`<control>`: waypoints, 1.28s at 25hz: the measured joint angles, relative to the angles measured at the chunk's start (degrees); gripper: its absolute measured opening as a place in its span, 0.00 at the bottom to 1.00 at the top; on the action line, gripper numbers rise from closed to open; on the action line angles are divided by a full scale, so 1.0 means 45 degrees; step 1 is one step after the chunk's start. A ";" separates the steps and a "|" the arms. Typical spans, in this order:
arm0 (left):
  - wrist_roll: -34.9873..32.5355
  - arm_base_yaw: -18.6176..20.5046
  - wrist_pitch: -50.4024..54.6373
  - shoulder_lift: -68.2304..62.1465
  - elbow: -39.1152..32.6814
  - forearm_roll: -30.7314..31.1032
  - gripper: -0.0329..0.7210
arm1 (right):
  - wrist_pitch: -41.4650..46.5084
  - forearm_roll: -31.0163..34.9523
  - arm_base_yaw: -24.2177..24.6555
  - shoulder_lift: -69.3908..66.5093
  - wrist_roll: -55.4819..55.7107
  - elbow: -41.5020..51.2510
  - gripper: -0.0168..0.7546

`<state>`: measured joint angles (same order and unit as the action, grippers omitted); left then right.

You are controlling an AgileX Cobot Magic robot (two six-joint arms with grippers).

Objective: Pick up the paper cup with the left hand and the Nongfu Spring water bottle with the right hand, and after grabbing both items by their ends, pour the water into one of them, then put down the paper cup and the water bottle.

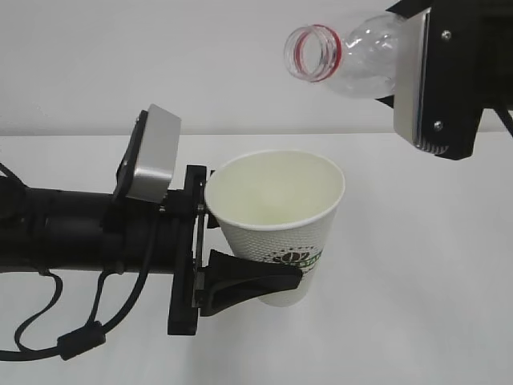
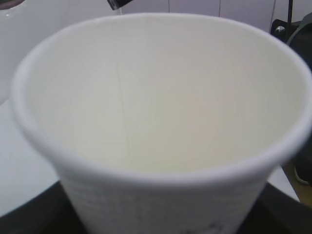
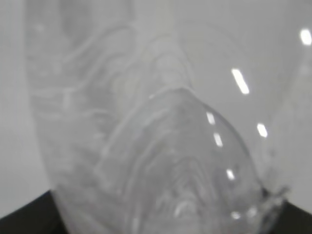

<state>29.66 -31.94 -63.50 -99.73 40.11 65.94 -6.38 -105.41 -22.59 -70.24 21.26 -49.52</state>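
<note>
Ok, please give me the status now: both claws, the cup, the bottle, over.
Left claw shut on paper cup, upright, off table. Right claw shut on water bottle, tipped, open mouth above cup. No stream visible. Nothing in the way.

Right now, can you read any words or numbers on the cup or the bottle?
Paper cup: a dark green round logo with printing beside it, partly hidden by the left hand's finger and too small to read.
Water bottle: only the clear neck and red ring show; no label or words are visible.
Both wrist views: no text at all.
</note>
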 joint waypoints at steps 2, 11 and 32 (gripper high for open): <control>0.0000 0.0000 0.0000 0.0000 0.0000 0.0000 0.75 | 0.0000 0.0000 0.0000 0.0000 -0.0143 0.0000 0.63; 0.0000 0.0000 0.0000 0.0000 0.0000 0.0000 0.75 | 0.0000 0.0000 0.0000 0.0000 -0.0735 0.0000 0.63; 0.0000 0.0000 0.0000 0.0000 0.0000 0.0022 0.75 | 0.0485 0.0000 0.0000 0.0000 -0.1946 0.0000 0.63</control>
<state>29.66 -31.94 -63.50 -99.73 40.11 66.04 -4.20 -105.41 -22.59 -70.24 12.50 -49.52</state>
